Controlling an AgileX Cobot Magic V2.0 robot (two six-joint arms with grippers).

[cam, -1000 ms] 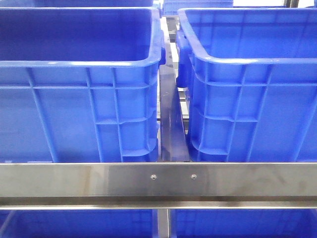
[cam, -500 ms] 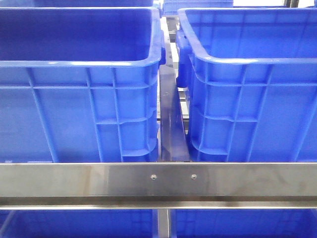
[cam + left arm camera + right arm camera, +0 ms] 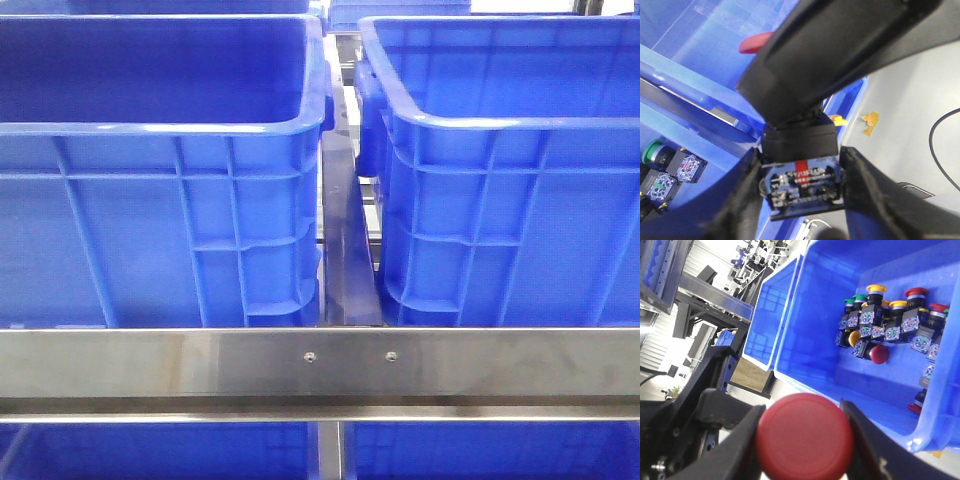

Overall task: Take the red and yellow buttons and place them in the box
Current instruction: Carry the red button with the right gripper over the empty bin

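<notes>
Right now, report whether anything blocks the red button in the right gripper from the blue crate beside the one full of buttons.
Nothing visible does. The right gripper is shut on the red button. The neighbouring blue crate is open-topped, and the part of it in view holds nothing.

- A steel crossbar (image 3: 200, 365) spanned the front view at six o'clock, with two small screws (image 3: 310, 356) close together near its middle.
- A dark metal strip (image 3: 345, 240) ran from the centre of that view up toward twelve o'clock.
- In the left wrist view, a green-capped switch (image 3: 654, 152) lay at eight o'clock.
- Scraps of orange tape (image 3: 870, 122) sat on a grey surface (image 3: 910, 90) at three o'clock, and a black cable (image 3: 931, 142) curved across it at four o'clock.
- In the right wrist view, green-capped switches (image 3: 856, 299) stood at one o'clock.
- Dark metal racking (image 3: 705, 300) filled ten o'clock, and a brown wooden board (image 3: 751, 372) lay at nine o'clock near the centre.
</notes>
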